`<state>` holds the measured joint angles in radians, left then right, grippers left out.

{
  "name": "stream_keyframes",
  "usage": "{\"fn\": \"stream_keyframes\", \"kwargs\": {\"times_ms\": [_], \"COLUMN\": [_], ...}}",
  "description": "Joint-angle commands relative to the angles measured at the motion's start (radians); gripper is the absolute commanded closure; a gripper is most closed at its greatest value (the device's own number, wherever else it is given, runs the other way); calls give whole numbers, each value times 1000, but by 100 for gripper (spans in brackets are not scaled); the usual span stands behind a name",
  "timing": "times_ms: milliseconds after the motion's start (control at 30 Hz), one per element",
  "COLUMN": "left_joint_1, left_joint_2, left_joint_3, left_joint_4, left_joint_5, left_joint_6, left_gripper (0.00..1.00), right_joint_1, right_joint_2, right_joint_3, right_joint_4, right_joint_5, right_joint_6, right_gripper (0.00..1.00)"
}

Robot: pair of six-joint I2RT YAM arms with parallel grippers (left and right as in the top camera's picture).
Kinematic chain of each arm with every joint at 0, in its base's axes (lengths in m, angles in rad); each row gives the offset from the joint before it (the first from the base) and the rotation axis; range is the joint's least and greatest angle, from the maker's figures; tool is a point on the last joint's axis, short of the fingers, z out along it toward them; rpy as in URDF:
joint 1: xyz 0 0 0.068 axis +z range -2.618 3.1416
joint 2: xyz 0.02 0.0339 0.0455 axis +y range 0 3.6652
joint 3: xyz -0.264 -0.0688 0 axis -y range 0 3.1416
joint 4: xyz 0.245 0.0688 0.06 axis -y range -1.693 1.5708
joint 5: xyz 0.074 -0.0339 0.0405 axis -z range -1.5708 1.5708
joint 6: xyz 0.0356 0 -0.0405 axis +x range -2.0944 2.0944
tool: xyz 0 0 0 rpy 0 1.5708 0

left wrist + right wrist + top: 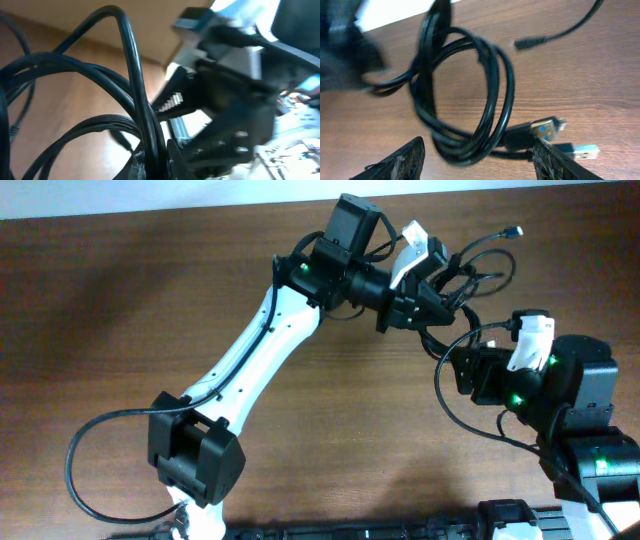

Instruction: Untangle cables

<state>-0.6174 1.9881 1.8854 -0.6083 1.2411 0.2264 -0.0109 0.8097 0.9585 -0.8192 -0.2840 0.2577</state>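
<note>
Carefully, with my left gripper [432, 298] clamped on the cables [510, 90] by the far edge of the table [120, 300], I'd shut the partly open right gripper [477, 150] on one strand.

left arm [262, 345], lower left to upper centre: long white link between boxy black joints, green light, black wire looping at its base. right arm [575, 395], right edge: black housings, white clip, green lights; its tool [477, 145] has dull black fingers.

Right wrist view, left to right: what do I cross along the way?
A gripper finger → loop of cables → small black plug → blue-tipped plug.
</note>
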Motion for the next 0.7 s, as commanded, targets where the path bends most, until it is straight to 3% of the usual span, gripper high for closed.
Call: {"fn": "stream_keyframes", "kwargs": {"times_ms": [0,333,600,667], "left_joint_1": [7,22,216,266], "left_joint_2": [-38,-51,-101,-121], "left_joint_3": [28,28,28,28], "left_joint_4": [5,40,43,43], "left_joint_5": [154,333,333,333], "left_joint_6": [-13,3,2,-6], "left_gripper": [100,100,100,100], "right_joint_1": [-3,-3,-3,-3], "right_joint_2": [-5,63,101,101], "right_joint_3": [10,10,10,10], "right_joint_4": [5,11,-29,-43], "right_joint_5": [113,171,325,372], "right_joint_6": [29,70,70,70], "right_gripper": [33,33,34,39]}}
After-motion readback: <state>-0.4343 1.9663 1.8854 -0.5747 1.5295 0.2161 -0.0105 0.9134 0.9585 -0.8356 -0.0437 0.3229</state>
